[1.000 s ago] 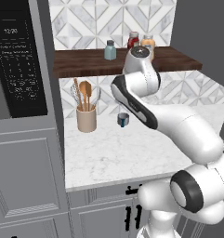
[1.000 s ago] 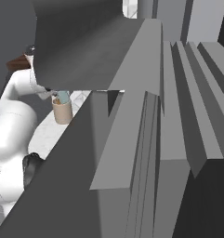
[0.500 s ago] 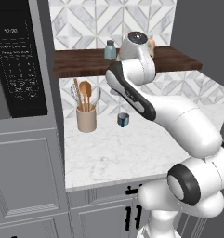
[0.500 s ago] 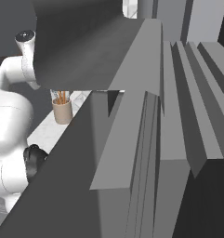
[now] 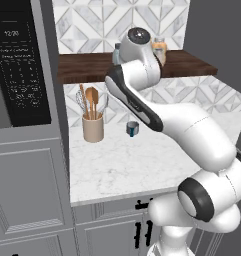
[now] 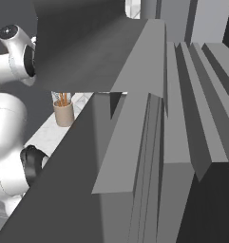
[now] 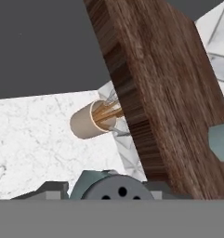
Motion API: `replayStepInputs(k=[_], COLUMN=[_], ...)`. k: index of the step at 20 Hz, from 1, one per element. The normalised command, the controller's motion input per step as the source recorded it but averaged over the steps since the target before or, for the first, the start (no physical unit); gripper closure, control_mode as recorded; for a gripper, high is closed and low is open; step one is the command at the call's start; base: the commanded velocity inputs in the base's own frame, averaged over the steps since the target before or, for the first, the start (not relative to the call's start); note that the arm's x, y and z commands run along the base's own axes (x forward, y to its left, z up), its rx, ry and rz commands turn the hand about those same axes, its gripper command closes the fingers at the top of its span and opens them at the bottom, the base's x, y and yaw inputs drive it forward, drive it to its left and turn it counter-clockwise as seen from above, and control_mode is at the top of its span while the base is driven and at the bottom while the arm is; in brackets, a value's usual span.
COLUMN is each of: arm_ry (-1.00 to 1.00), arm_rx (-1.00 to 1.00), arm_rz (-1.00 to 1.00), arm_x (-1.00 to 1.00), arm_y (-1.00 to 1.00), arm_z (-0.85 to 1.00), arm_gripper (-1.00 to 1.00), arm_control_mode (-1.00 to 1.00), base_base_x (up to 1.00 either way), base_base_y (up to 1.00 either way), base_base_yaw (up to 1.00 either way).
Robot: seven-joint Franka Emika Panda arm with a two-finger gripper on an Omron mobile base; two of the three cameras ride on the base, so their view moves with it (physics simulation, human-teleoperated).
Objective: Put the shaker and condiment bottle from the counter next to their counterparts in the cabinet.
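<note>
My claw point(image 7: 104, 188) is clamped on the shaker point(image 7: 114, 189), whose grey cap sits right under the hand camera. Below it are the marble desk point(image 7: 29, 139) and the utensil crock point(image 7: 88, 123). Beyond them the cabinet point(image 7: 169, 93) board's front edge runs close by, with the counterpart shaker point(image 7: 220, 142) standing on it. I judge the risk to be clipping that edge as I move in, or nudging the twin over by setting down too close. Compared with a second ago, the wrist has risen from board level to above it.
</note>
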Motion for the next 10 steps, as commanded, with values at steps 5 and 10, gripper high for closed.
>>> replayStepInputs(k=[5, 10], arm_ry=[-0.01, 0.0], arm_rx=[0.0, 0.0], arm_rz=[0.01, 0.0], arm_x=[-0.08, 0.01], arm_y=[0.0, 0.0], arm_z=[0.62, 0.41], arm_gripper=[1.0, 1.0], arm_control_mode=[-1.0, -1.0], base_base_x=[0.0, 0.0], base_base_y=[0.0, 0.0], base_base_yaw=[0.0, 0.0])
